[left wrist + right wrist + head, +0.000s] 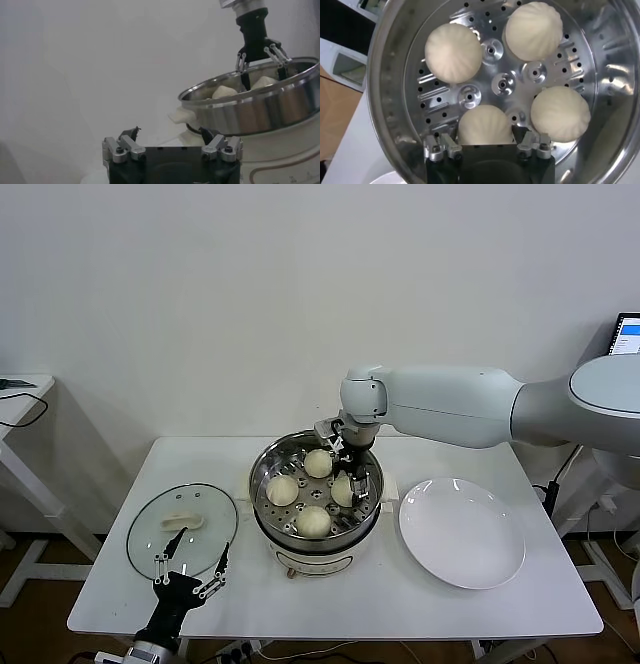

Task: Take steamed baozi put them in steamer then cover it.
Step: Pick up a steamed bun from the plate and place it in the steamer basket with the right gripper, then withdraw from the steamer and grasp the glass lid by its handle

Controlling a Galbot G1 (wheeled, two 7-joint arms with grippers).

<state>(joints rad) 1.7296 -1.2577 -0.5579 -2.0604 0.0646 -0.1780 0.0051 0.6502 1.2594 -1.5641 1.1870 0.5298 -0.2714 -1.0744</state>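
Baozi (313, 521) beneath right tool (347, 481)

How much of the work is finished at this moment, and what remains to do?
Done: all four baozi sit on the perforated tray inside the steamer, and the white plate is bare. In hand: the right gripper is open inside the pot, around the last bun placed. Left: the cover lies on the table beside the steamer, with the open left gripper near its edge; it must go on the pot.
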